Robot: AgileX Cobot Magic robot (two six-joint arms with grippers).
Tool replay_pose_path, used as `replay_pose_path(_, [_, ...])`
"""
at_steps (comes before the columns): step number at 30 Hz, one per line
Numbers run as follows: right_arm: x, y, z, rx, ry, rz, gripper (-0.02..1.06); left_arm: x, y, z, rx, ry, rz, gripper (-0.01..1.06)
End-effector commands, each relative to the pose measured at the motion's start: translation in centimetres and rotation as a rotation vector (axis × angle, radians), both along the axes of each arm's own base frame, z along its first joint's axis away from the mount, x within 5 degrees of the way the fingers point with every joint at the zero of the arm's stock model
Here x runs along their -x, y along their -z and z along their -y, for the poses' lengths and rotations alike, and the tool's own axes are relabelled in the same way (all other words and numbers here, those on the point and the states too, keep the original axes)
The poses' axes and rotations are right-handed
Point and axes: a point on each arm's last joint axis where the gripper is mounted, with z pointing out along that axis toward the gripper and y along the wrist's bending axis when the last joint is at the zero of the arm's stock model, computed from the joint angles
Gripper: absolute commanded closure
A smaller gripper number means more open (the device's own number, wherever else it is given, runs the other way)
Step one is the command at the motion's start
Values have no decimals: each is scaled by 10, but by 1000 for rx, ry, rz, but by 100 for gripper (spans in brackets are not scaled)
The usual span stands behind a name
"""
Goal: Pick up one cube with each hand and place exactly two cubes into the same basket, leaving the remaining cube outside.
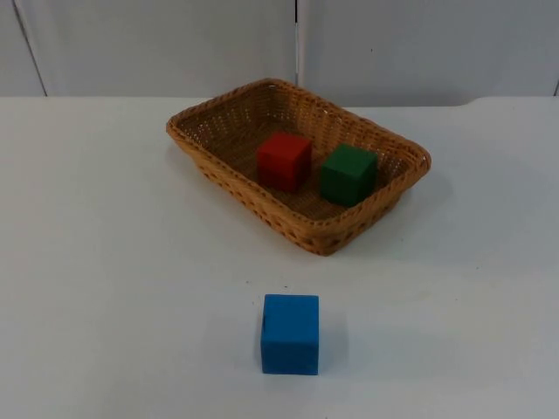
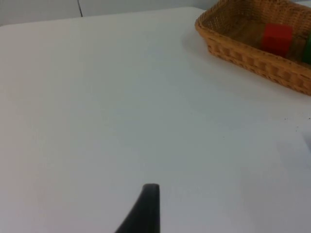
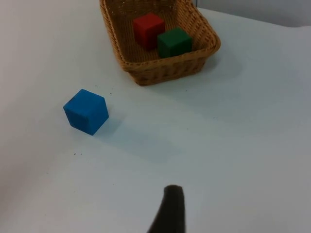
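On my overhead feed the wicker basket [image 1: 183, 131] sits toward the far side of the white worktop [image 1: 105, 262], set at an angle to the table edge. Inside it I see two cubes side by side: the red cube [image 1: 284, 161] and the green cube [image 1: 348, 174], close together with a narrow gap between them, both resting flat on the woven floor. The blue cube [image 1: 290, 333] lies outside, on the bare worktop on the near side of the basket, well apart from its rim. The grey partition wall [image 1: 157, 44] closes off the back.

Through the left wrist camera I see one black fingertip [image 2: 146, 208] of the left end effector above open worktop, with the basket's corner, the red cube and a sliver of green beyond it, well apart from the fingertip. I cannot tell whether that end effector is spread or pressed together.

The right wrist camera shows one black fingertip [image 3: 170, 211] of the right end effector over bare worktop, with the blue cube and the basket holding red and green ahead of it. Nothing touches this fingertip; I cannot tell the state of that end effector either.
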Motion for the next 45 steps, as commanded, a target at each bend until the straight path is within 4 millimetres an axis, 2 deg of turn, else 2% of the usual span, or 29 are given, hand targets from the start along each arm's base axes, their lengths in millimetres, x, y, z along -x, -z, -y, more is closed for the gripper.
replay_pose_path(1, [0, 1, -1, 0, -7, 7, 29, 0, 1, 0, 6, -4, 6, 14])
replay_pose_path(5, [0, 1, -1, 0, -7, 7, 8, 0, 1, 0, 5, -3, 7, 14])
replay_pose_path(6, [0, 1, -1, 0, -7, 7, 8, 0, 1, 0, 5, -3, 7, 14])
replay_pose_path(8, [0, 1, -1, 0, -7, 7, -1, 0, 1, 0, 4, -3, 7, 14])
replay_pose_path(13, [0, 1, -1, 0, -7, 7, -1, 0, 1, 0, 4, -3, 7, 0])
replay_pose_path(45, [0, 1, -1, -5, -6, 7, -1, 0, 1, 0, 4, -3, 7, 0])
